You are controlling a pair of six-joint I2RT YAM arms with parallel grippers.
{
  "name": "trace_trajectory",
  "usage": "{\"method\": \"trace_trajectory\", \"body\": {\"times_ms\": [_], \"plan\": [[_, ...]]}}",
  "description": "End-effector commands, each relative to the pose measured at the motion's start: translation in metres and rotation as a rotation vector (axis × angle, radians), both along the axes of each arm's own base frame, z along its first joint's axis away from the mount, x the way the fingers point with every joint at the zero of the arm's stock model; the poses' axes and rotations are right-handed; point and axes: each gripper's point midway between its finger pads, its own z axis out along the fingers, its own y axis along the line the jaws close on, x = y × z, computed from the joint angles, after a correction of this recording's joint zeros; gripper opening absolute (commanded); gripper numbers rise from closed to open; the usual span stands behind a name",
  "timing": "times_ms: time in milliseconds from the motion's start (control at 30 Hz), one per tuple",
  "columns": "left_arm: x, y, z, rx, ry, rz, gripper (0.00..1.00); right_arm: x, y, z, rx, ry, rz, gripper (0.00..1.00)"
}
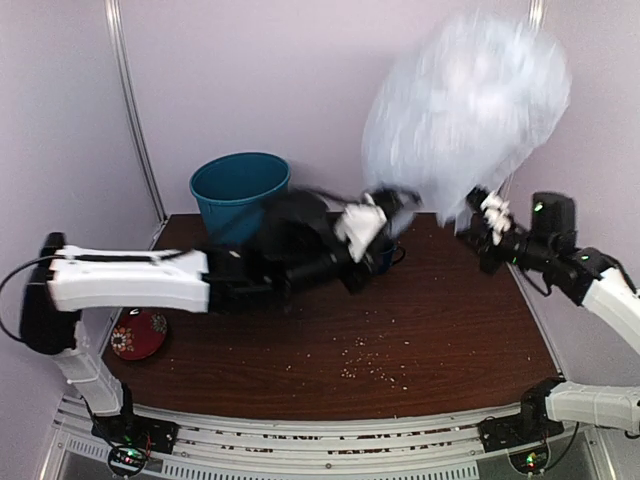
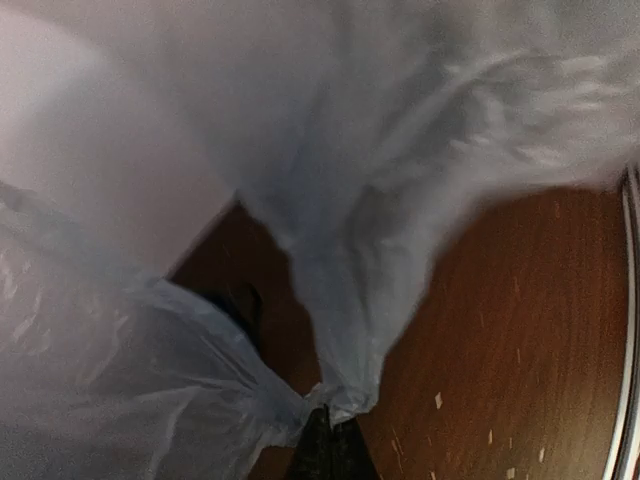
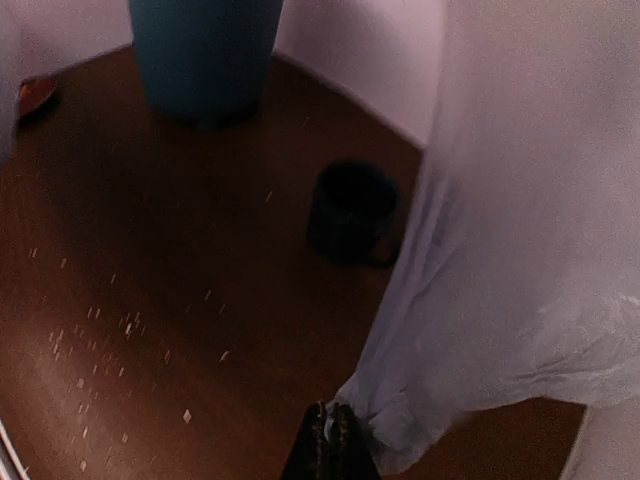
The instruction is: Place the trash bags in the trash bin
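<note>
Above far right of brown table [image 1: 430, 320]: thin translucent pale blue-grey plastic bag [image 1: 465, 110], ballooned, lower edge pinched in clenched left gripper [image 2: 322, 435] and right gripper [image 3: 328, 430]. Well apart from round teal plastic bin [image 1: 240, 190], far left.

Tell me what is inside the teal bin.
Of the teal bin, only the upper inner wall shows, with no bag there. The bag is held aloft by the left end effector and the right end effector. The bin's floor is hidden behind its near wall.
</note>
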Motion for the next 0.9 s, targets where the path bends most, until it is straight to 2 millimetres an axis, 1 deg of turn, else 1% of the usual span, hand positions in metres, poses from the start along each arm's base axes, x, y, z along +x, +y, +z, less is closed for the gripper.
{"method": "trace_trajectory", "body": {"times_ms": [0,67,133,233,300,367,433,567,633,700,767,867], "plan": [[-0.059,-0.007,-0.152,0.328,0.178,-0.080,0.00,-0.075,0.016,-0.025,-0.067,0.072,0.285,0.00],[-0.072,-0.009,-0.143,0.309,0.178,-0.099,0.00,-0.088,0.017,-0.007,-0.045,0.056,0.317,0.00],[-0.076,-0.008,-0.134,0.278,0.194,-0.103,0.00,-0.095,0.017,-0.001,-0.046,0.072,0.338,0.00],[-0.074,-0.005,-0.122,0.218,0.203,-0.086,0.00,-0.102,0.020,-0.002,-0.023,0.084,0.358,0.00],[-0.074,-0.005,-0.114,0.182,0.211,-0.084,0.00,-0.103,0.022,-0.009,-0.014,0.101,0.372,0.00],[-0.073,-0.007,-0.106,0.149,0.215,-0.079,0.00,-0.097,0.022,-0.009,0.015,0.109,0.343,0.00],[-0.071,-0.010,-0.095,0.111,0.210,-0.073,0.00,-0.095,0.024,-0.010,0.037,0.116,0.340,0.00],[-0.063,-0.019,-0.072,0.049,0.184,-0.064,0.00,-0.094,0.036,0.001,0.124,0.130,0.391,0.00],[-0.058,-0.027,-0.063,0.032,0.174,-0.067,0.00,-0.089,0.040,0.006,0.144,0.137,0.404,0.00],[-0.053,-0.034,-0.056,0.018,0.165,-0.067,0.00,-0.082,0.042,0.010,0.145,0.141,0.398,0.00],[-0.050,-0.041,-0.057,0.011,0.162,-0.070,0.00,-0.074,0.042,0.009,0.148,0.142,0.374,0.00],[-0.050,-0.047,-0.055,-0.016,0.165,-0.086,0.00,-0.070,0.044,-0.001,0.154,0.154,0.378,0.00]]}}
